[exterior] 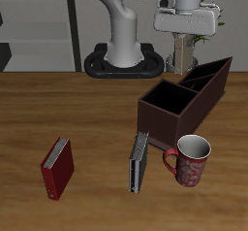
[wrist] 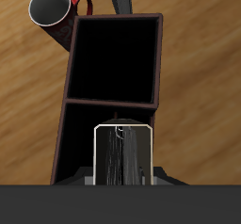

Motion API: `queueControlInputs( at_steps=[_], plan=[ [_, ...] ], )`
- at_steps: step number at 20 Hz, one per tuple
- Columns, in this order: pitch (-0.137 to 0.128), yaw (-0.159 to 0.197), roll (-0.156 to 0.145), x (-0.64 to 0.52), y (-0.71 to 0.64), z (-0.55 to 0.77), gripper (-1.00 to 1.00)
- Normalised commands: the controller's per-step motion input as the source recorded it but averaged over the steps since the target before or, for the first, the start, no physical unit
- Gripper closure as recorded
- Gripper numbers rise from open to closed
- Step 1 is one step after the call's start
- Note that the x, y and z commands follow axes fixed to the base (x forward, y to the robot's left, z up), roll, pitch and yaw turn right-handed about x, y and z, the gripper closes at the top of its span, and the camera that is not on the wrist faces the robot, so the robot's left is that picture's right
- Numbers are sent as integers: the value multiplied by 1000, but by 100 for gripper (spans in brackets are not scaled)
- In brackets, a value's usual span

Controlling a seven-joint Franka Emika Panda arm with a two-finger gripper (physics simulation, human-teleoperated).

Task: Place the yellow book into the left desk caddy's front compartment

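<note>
Yellow book (wrist: 122, 157) hangs upright in the gripper (exterior: 181, 52), fingers clamped narrow on its covers, pale page edges facing the wrist camera; it sits above the far end of the left desk caddy (exterior: 215, 87), already about over the front compartment (exterior: 167, 101); pick and lift judged done, lowering and release left; red mug (exterior: 192, 160) at caddy's 6 o'clock, grey book (exterior: 139, 162) beside it, red book (exterior: 56, 167) at 8 o'clock.

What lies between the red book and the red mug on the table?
The grey slim book, close to the red mug; bare tabletop separates it from the red book. The exterior view shows this.
</note>
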Motion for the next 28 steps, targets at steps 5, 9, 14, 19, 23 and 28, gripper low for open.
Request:
queueControlInputs(
  at_steps=[5,9,14,19,23,28],
  plan=[
    [6,-15,-20,119,-72,-79,100],
    [16,-11,-10,75,-17,-144,100],
    [12,4,5,-10,58,-117,100],
    [13,0,9,19,34,-102,100],
    [24,-12,-10,73,-44,-123,100],
    [-3,7,-1,72,7,-45,100]
  ],
)
